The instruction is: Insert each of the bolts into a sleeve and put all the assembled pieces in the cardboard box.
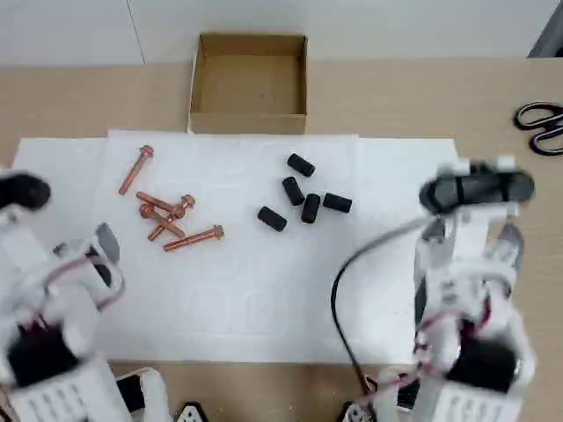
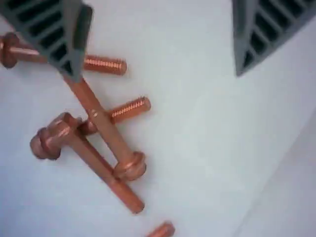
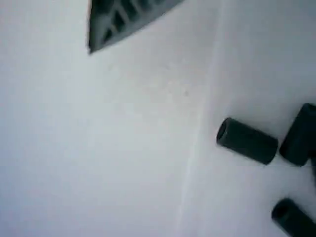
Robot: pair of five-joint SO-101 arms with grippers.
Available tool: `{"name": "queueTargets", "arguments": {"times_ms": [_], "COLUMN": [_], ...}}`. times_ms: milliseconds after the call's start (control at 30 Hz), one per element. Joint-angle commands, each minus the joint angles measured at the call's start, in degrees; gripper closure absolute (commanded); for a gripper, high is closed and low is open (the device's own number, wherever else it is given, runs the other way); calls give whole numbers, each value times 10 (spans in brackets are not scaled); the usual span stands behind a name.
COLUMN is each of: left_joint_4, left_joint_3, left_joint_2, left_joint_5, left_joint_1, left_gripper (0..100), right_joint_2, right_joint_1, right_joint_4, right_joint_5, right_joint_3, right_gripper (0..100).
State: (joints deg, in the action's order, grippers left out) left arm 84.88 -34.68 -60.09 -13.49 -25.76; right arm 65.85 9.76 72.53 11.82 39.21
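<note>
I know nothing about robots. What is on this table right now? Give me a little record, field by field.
Box: cardboard box, open on top, nothing inside, behind the white sheet.
Bolts: five copper bolts, loose on the sheet, some crossing.
Sleeves: five black sleeves, loose, none with a bolt in it.
Left arm: left gripper open, over the bolts.
Right arm: right gripper open, holding nothing, near the sleeves.
Other: scissors, off the sheet, on the right arm's side.
</note>
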Motion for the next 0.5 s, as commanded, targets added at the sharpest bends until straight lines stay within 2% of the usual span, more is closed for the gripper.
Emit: {"name": "queueTargets", "arguments": {"times_ms": [0,100,167,333,467], "left_joint_4": [65,117,133,131,131], "left_joint_3": [148,218,238,245,258], "left_joint_2": [146,236,284,372,427], "left_joint_5": [11,90,113,61,46], "left_joint_1": [5,42,59,60,60], "left_gripper": [807,807,807,807,807], "right_joint_2": [-216,-358,-441,-564,-611], "right_joint_1": [-55,-106,-127,-164,-168], "right_joint_4": [77,133,141,140,87], "right_joint_5": [4,4,6,7,4], "right_joint_3": [-163,-273,-330,-418,-432], "right_gripper": [702,702,702,702,702]}}
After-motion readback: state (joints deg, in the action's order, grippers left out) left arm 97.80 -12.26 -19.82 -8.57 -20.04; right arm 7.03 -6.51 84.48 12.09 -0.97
